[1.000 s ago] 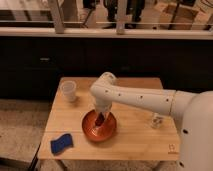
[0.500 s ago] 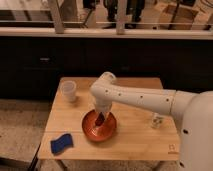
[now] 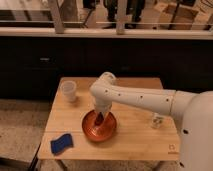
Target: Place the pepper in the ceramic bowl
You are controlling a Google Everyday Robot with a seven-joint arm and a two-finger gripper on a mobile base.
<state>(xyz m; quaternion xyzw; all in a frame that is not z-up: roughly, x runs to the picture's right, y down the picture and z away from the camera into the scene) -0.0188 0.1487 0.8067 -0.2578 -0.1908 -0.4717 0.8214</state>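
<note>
The ceramic bowl (image 3: 99, 131) is round, shallow and glossy orange-brown, and sits on the wooden table (image 3: 135, 135) at front centre. My gripper (image 3: 101, 117) reaches down from the white arm into the bowl. A dark finger shows at the gripper's tip, just above the bowl's floor. The fingers themselves show below the wrist.
A small white cup (image 3: 68, 91) stands at the table's back left. A blue sponge (image 3: 61, 143) lies at the front left corner. A small pale object (image 3: 157, 120) stands at the right. A dark cabinet wall runs behind the table.
</note>
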